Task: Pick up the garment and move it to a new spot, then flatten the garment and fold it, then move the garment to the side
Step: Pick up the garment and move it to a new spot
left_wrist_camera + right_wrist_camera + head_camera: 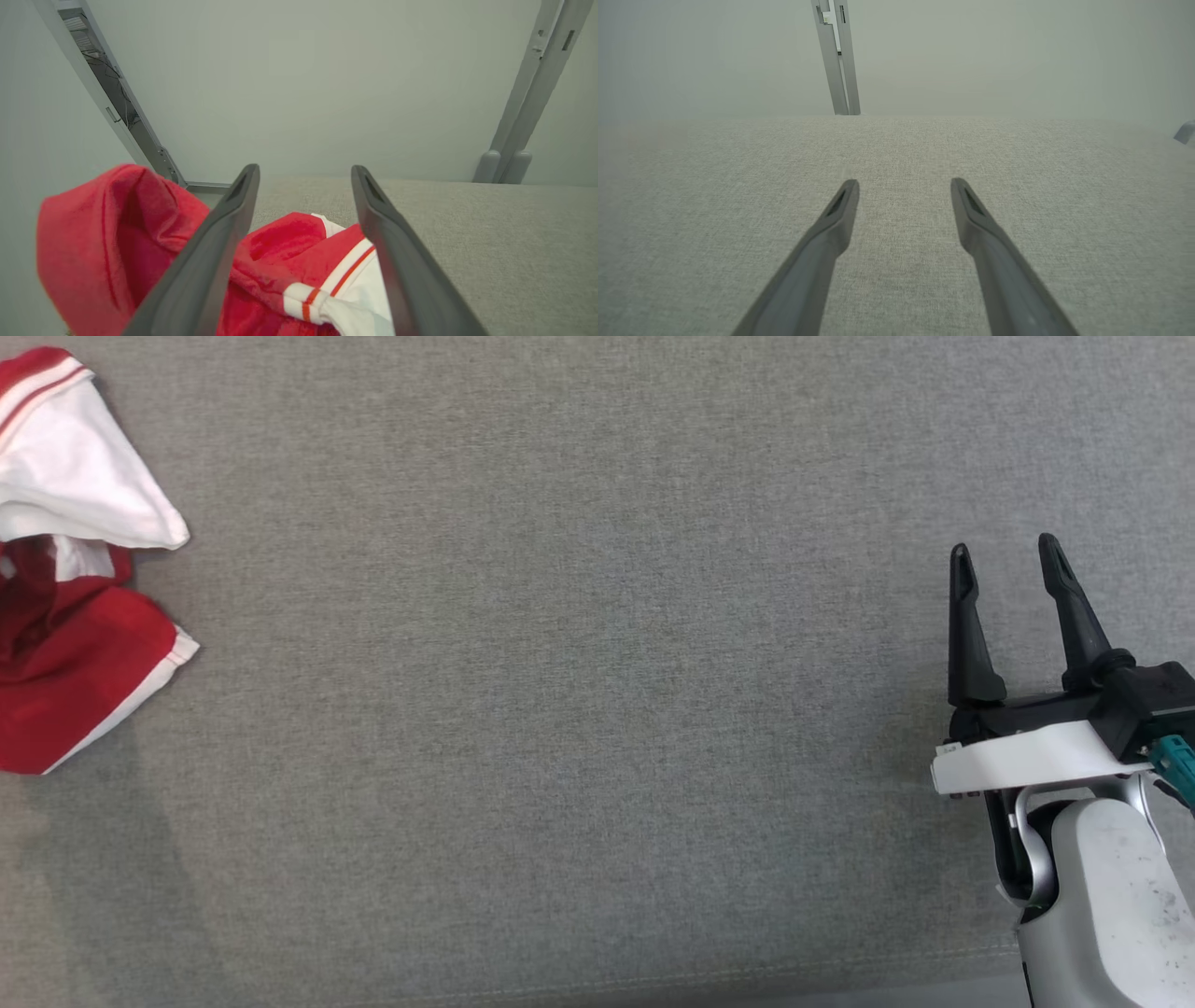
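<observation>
The 2 long fingers (pixel 808 275) of the right gripper (pixel 1004 551) are smooth, dark, tapering prongs with a slotted recess near each tip. They stand spread apart with nothing between them, above bare cloth at the robot's right. They rise from a black base with a white plastic plate, carried by a pale, scuffed forearm (pixel 1111 896), and a teal connector (pixel 1178 767) sits at the base's side.

The left gripper (pixel 303 170) also has 2 fingers, spread wide and not clamped on anything. In its wrist view the garment (pixel 280 261) lies under and between them; whether they touch it I cannot tell.

There is 1 garment (pixel 93 653), a soft red and white sports piece with thin red stripes on its white trim. It is crumpled into loose folds at the far left edge of the table (pixel 579 691), well apart from the right gripper. One red fold stands up in a rounded hump.

The table is covered in grey, finely woven cloth with a stitched seam along its near edge. Behind it are a plain pale wall and grey metal frame posts (pixel 528 107).
</observation>
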Robot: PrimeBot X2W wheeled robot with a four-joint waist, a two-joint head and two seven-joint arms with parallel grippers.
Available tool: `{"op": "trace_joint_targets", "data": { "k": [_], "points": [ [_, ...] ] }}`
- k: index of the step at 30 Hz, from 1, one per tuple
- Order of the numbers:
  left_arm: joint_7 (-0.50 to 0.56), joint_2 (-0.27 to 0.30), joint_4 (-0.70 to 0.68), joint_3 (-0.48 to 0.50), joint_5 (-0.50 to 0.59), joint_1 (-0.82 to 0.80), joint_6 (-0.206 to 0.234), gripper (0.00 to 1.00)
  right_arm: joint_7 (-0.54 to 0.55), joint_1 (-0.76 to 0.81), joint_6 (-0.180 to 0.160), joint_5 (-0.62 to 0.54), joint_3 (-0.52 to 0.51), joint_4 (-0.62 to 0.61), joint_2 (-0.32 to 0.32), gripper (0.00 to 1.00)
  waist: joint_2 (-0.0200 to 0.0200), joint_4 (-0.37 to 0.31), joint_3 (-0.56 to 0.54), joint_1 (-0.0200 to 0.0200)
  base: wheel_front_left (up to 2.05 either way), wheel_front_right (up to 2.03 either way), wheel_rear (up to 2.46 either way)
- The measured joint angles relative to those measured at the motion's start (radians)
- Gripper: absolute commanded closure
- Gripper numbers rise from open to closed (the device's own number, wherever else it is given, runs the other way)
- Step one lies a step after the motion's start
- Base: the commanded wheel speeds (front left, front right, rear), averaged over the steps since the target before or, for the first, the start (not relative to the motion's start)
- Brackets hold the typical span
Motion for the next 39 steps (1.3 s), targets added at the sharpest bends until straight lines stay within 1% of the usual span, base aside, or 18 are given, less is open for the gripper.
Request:
{"op": "trace_joint_targets", "data": {
  "k": [6, 8, 13, 14, 15, 16, 19, 24, 28, 34, 36, 39],
  "points": [
    [0.065, 0.01, 0.179, -0.005, -0.027, -0.011, -0.018, 0.0, 0.0, -0.005, 0.0, -0.001, -0.003, -0.003, 0.001, 0.0, 0.0, -0.033, 0.028, 0.0, 0.0, 0.0, 0.0],
    [0.079, 0.009, 0.228, -0.003, -0.05, -0.013, -0.024, 0.0, 0.0, -0.006, 0.0, -0.001, -0.002, -0.003, 0.002, 0.0, 0.0, -0.038, 0.031, 0.0, 0.0, 0.0, 0.0],
    [0.102, 0.016, 0.328, -0.014, -0.059, -0.028, -0.033, 0.0, 0.0, -0.007, 0.0, -0.002, -0.002, -0.007, 0.004, 0.0, 0.0, -0.046, 0.031, -0.0001, 0.0, 0.0, 0.0],
    [0.106, 0.016, 0.343, -0.013, -0.063, -0.032, -0.034, 0.08, 0.0, -0.007, 0.0, -0.002, -0.002, -0.008, 0.004, 0.0, 0.0, -0.046, 0.031, -0.0001, 0.0, 0.0, 0.0],
    [0.115, 0.016, 0.363, -0.014, -0.067, -0.036, -0.034, 0.52, 0.0, -0.007, 0.0, -0.002, -0.001, -0.008, 0.004, 0.0, 0.0, -0.047, 0.031, -0.0001, 0.0, 0.0, 0.0],
    [0.128, 0.017, 0.381, -0.019, -0.067, -0.041, -0.034, 1.0, 0.0, -0.007, 0.0, -0.002, -0.001, -0.007, 0.004, 0.0, 0.0, -0.048, 0.03, -0.0001, 0.0, 0.0, 0.0],
    [0.138, 0.021, 0.415, -0.024, -0.069, -0.06, -0.035, 1.0, 0.0, -0.007, 0.0, -0.002, 0.001, -0.007, 0.005, 0.0, 0.0, -0.051, 0.029, -0.0001, 0.0, 0.0, 0.0],
    [0.069, 0.028, 0.442, -0.029, -0.064, -0.071, -0.034, 1.0, 0.0, -0.007, 0.0, -0.002, -0.004, -0.005, 0.006, 0.0, 0.0, -0.049, 0.022, -0.0001, 0.0, 0.0, 0.0],
    [0.005, 0.049, 0.435, -0.04, -0.047, -0.097, -0.035, 1.0, -0.001, -0.005, 0.0, 0.0, -0.001, 0.004, 0.009, 0.0, 0.0, -0.045, 0.004, -0.0001, 0.0, 0.0, 0.0],
    [-0.072, 0.081, 0.366, -0.063, -0.009, -0.128, -0.033, 1.0, -0.001, -0.002, 0.0, 0.016, 0.01, 0.026, 0.013, 0.0, 0.0, -0.04, -0.04, -0.0001, 0.0, 0.0, 0.0],
    [-0.091, 0.092, 0.328, -0.071, 0.002, -0.137, -0.026, 1.0, -0.001, 0.0, 0.0, 0.022, 0.012, 0.033, 0.014, 0.0, 0.0, -0.04, -0.056, -0.0001, 0.0, 0.0, 0.0],
    [-0.092, 0.105, 0.262, -0.085, 0.016, -0.145, -0.019, 1.0, -0.001, 0.007, 0.0, 0.038, 0.018, 0.043, 0.015, 0.0, 0.0, -0.042, -0.084, -0.0001, 0.0, 0.0, 0.0]
  ]
}}
